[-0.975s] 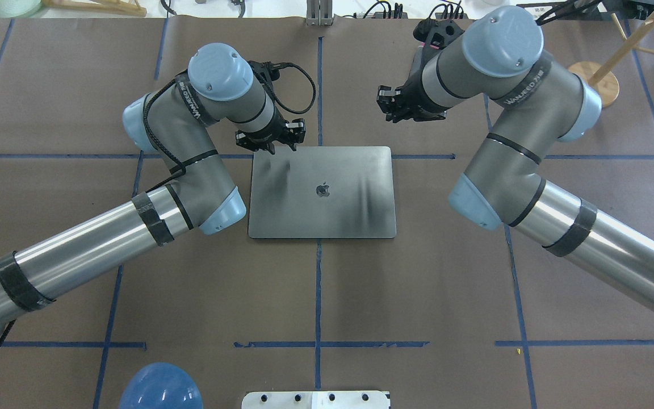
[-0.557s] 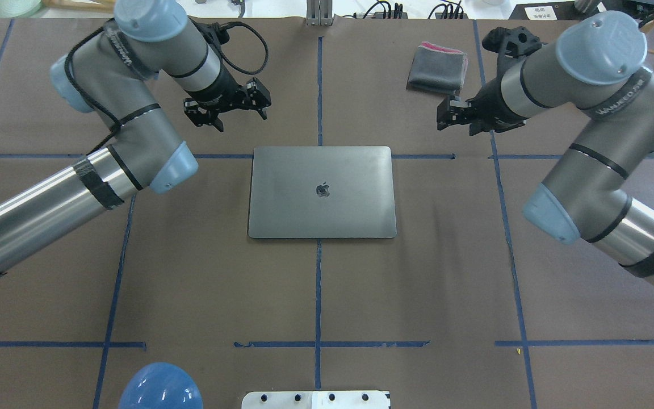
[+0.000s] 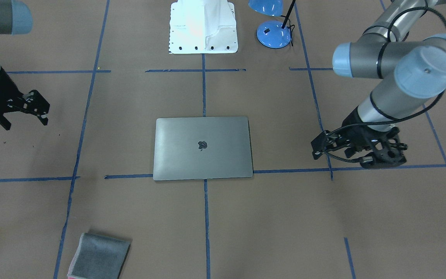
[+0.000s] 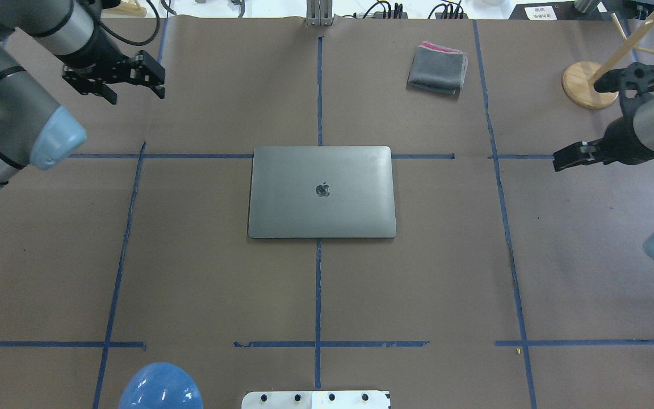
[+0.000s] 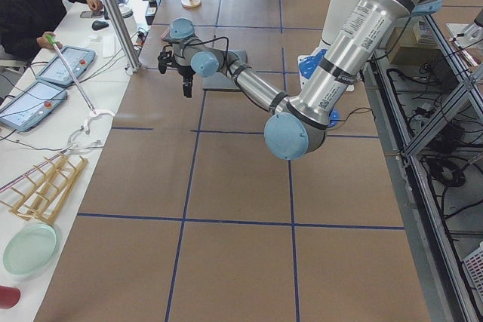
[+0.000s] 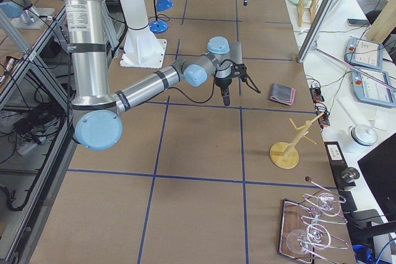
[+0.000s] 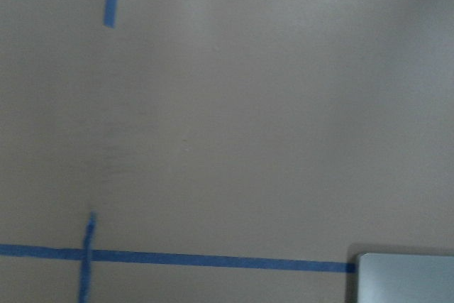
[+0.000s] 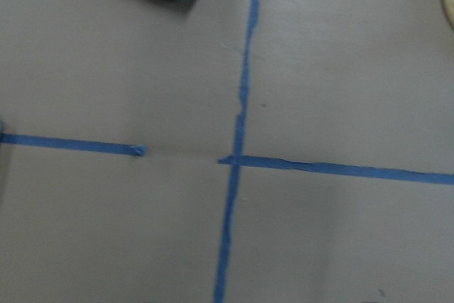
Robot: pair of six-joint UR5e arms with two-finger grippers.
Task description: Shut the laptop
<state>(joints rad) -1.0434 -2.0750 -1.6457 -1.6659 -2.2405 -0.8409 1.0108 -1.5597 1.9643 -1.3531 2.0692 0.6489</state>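
The space-grey laptop (image 4: 321, 191) lies flat on the brown table with its lid down and the dark apple logo facing up. It also shows in the front-facing view (image 3: 203, 148), and one corner shows in the left wrist view (image 7: 404, 278). My left gripper (image 4: 135, 94) hangs open and empty over the table's far left, well clear of the laptop. My right gripper (image 3: 25, 121) is open and empty, off to the laptop's right; it also shows in the overhead view (image 4: 565, 158). Neither touches the laptop.
A folded grey cloth (image 4: 437, 68) with a pink edge lies at the back right. A wooden stand (image 4: 588, 84) is at the far right. A blue lamp (image 4: 159, 387) and a white base plate (image 4: 315, 399) sit at the near edge.
Both arms have swung outward from the laptop's back edge: the left gripper to the far left, the right gripper to the right. The laptop has stayed flat and shut.
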